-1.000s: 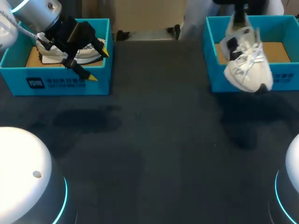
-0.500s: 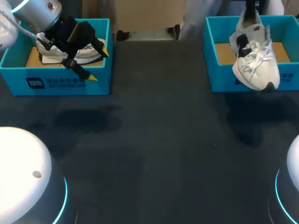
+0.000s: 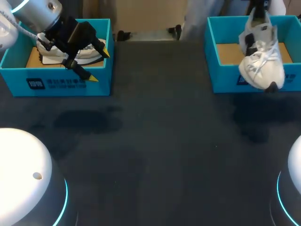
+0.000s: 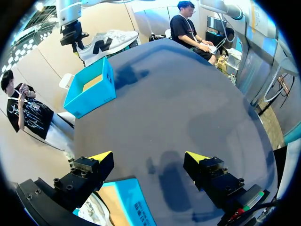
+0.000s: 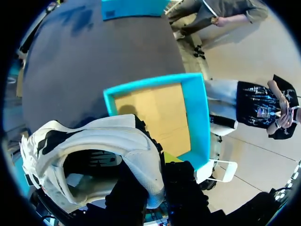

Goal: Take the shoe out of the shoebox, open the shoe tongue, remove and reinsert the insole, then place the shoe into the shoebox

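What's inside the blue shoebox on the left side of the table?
A white sneaker lies on the blue shoebox's brown cardboard floor. The left gripper covers the sneaker's middle, so that part is hidden.

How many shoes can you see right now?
2. One white lace-up sneaker lies in the left turquoise cardboard shoebox, partly behind the left end effector. The other white sneaker hangs from the right end effector above the right turquoise shoebox.

Right gripper (image 3: 257, 5) cut off above shoe (image 3: 262, 56)
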`<action>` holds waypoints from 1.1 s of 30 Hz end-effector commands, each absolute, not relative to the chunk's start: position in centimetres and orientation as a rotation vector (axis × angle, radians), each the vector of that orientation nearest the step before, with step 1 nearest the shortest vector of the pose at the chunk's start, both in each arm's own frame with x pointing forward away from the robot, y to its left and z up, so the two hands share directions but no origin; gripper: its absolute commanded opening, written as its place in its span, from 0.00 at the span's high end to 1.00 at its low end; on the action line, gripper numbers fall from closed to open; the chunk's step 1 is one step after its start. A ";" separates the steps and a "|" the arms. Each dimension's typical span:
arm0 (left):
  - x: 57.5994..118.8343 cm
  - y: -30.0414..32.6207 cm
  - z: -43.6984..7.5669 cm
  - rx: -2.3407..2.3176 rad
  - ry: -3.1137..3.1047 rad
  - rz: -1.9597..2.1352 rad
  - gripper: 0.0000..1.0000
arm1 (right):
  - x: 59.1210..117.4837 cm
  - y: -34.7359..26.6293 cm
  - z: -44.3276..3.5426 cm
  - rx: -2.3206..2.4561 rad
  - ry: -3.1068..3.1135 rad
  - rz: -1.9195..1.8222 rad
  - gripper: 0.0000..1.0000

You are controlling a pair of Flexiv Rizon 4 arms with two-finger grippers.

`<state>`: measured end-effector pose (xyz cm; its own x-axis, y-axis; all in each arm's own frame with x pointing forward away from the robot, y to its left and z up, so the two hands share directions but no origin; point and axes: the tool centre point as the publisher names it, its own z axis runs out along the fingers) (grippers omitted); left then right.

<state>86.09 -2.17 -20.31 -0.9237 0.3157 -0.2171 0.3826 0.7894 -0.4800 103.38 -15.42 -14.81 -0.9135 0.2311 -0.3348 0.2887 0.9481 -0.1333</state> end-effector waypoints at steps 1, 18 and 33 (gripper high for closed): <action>86.0 -2.1 -20.2 0.559 2.854 -0.801 0.00 | 104.8 -18.7 -14.8 0.370 2.801 -0.228 1.00; 86.0 -2.1 -20.2 0.559 2.854 -0.801 0.00 | 108.0 -33.0 -18.2 0.427 2.884 -0.341 1.00; 86.0 -2.1 -20.2 0.559 2.854 -0.801 0.00 | 107.6 -36.1 -17.7 0.856 2.718 -0.405 1.00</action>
